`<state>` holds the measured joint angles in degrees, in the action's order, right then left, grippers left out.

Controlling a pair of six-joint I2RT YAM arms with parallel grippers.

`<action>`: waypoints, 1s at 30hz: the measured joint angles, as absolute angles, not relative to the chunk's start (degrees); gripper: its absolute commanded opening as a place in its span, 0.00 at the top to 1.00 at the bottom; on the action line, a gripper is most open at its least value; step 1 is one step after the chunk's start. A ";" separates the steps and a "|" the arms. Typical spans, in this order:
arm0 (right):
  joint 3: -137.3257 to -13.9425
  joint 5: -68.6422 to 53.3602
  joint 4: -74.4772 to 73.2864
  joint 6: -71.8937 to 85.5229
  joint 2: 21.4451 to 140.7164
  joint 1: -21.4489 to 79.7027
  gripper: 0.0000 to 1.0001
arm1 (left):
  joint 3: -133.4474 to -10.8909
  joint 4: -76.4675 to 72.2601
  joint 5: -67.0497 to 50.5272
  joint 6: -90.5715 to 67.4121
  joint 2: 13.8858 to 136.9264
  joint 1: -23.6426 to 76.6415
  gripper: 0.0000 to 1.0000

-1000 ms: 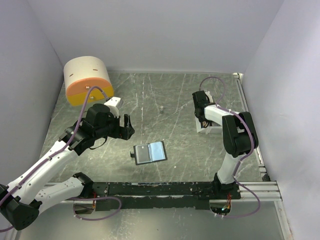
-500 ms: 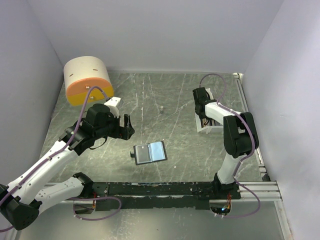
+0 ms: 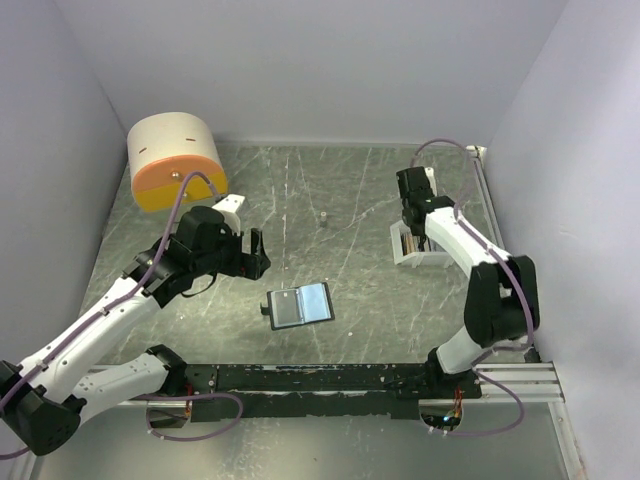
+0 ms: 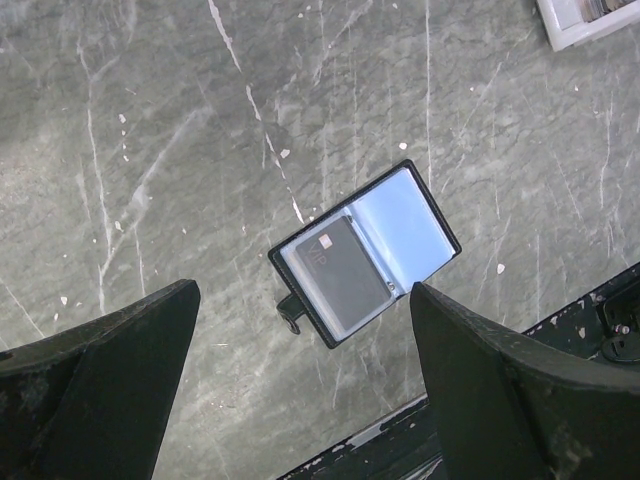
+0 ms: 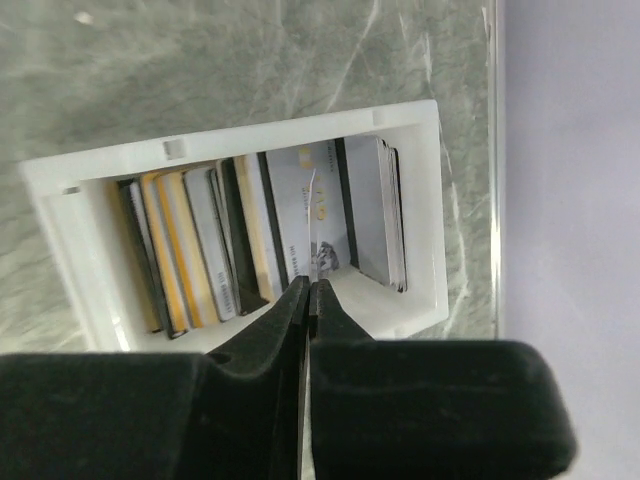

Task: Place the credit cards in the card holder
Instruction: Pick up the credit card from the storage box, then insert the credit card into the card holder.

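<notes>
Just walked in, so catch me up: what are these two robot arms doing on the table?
The right gripper, jaws shut, hovers over the white open-topped tray of standing plastic credit cards; whether it pinches one is unclear. The left gripper hangs open near the black bifold card holder, lying open with one dark card already pocketed.

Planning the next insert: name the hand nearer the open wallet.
Left. The left hand hovers beside the wallet; the right hand, pinching a card, is far off over the tray.
</notes>
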<state>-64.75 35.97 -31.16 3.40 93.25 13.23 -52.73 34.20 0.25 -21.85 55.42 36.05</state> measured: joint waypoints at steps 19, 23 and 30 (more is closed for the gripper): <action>-63.79 6.13 -32.27 20.45 70.70 13.63 1.00 | -50.33 33.63 -5.32 -27.66 57.89 36.05 0.87; -58.96 -3.84 -27.05 25.93 67.59 13.63 1.00 | -47.77 31.92 -8.08 -30.57 59.13 36.05 0.93; -45.10 -16.25 -17.32 36.51 67.24 17.67 1.00 | -42.11 25.80 -12.71 -35.20 65.76 36.05 0.93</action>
